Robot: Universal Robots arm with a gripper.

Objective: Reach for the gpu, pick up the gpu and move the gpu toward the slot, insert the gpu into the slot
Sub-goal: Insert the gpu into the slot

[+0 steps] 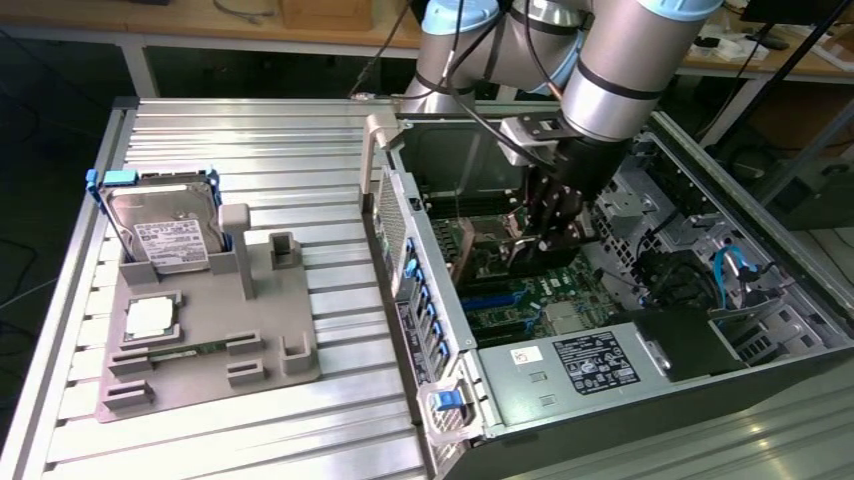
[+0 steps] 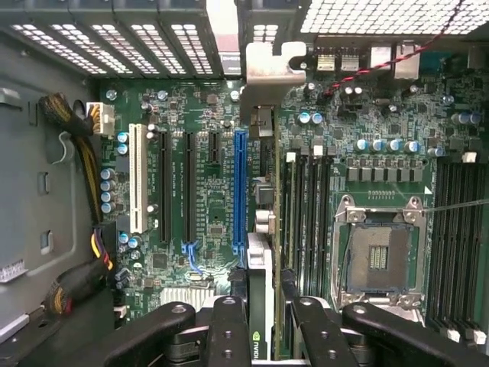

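While the gripper (image 2: pixel 264 325) clamps the gpu (image 2: pixel 260 256), the carry looks nearly done.
It hangs edge-down just beside the slot (image 2: pixel 240 191), unseated; insertion likely calls for lining its edge over that slot.

Bright, even light from above falls on the table (image 1: pixel 240 440), whose ribs shine pale toward its near edge. The arm (image 1: pixel 641 50) shades the case (image 1: pixel 747 380) interior. In the wrist view the motherboard (image 2: pixel 210 206) is evenly lit; glare whitens the gpu (image 2: pixel 258 336) at its bracket (image 2: pixel 267 65), and the grille (image 2: pixel 382 15).
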